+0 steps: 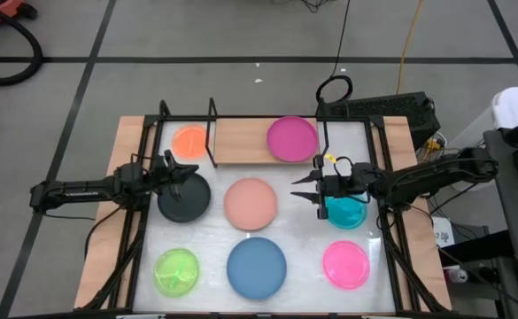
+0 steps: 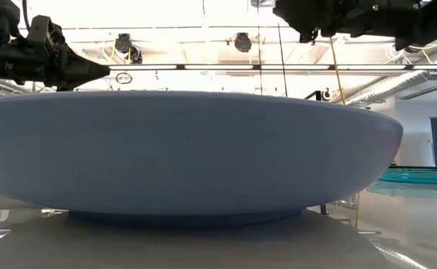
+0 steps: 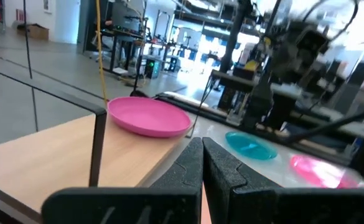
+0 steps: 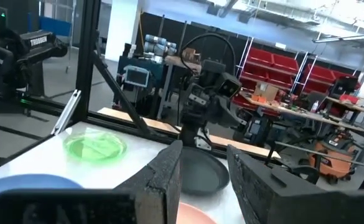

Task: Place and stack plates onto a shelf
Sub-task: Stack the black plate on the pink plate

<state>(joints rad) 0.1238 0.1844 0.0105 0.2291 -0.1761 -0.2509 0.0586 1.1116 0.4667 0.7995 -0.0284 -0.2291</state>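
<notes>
The shelf [image 1: 241,142] is a light-wood board with black uprights at the table's far edge. The magenta plate [image 1: 292,139] lies on its right end [image 3: 147,116]. The orange plate [image 1: 189,142] rests just left of the shelf's left upright. On the white table lie the black [image 1: 184,197], salmon [image 1: 251,204], teal [image 1: 345,211], lime green [image 1: 177,270], blue [image 1: 257,268] and hot pink [image 1: 345,264] plates. My left gripper [image 1: 188,175] hovers shut over the black plate's far rim [image 3: 201,152]. My right gripper [image 1: 301,190] is open [image 4: 203,158], raised between the salmon and teal plates.
The shelf's thin black uprights [image 1: 211,133] [image 1: 326,142] stand at its ends, one close in front of my left gripper [image 3: 98,146]. Black frame rails run along the table's left and right sides [image 1: 135,239]. The blue plate [image 2: 188,157] fills the low view.
</notes>
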